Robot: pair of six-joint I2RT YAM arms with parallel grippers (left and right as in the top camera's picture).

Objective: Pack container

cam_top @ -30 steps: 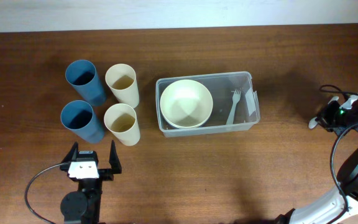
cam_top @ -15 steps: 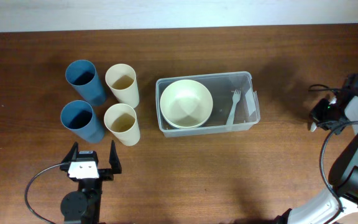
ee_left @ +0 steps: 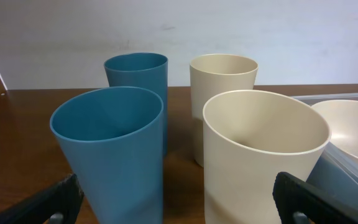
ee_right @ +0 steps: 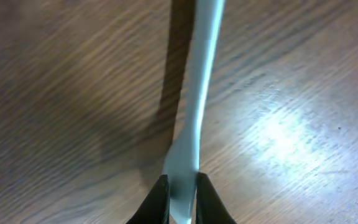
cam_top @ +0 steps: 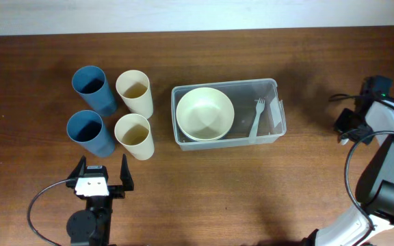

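The clear plastic rectangular container [cam_top: 224, 84] sits near the middle of the dark brown wooden table [cam_top: 306, 198], its white label [cam_top: 278, 116] on the short end facing the right arm. Inside, a round cream bowl [cam_top: 205, 113] fills the left half and a pale plastic fork [cam_top: 256, 117] lies in the right half, close to the label end. Left of the container stand four tall plastic cups in a tight square. The two blue cups [cam_top: 91, 89] are on the outer side and the two cream cups [cam_top: 134, 92] on the inner side, near the container's wall but apart from it. The left claw [cam_top: 102, 167] sits on the near side of the table, just in front of the cups, fingers released and spread wide. From its wrist view the cups stand across the whole way ahead. The right claw [ee_right: 180, 183] is far out on the right side, well apart from the container. It is clenched at the bowl end of a thin pale plastic spoon [ee_right: 197, 93] over the wood, and the spoon's working end is in view at the fingertips. Open wood stretches between that claw and the label end, along the container's near side, and in a strip up to the table's far edge
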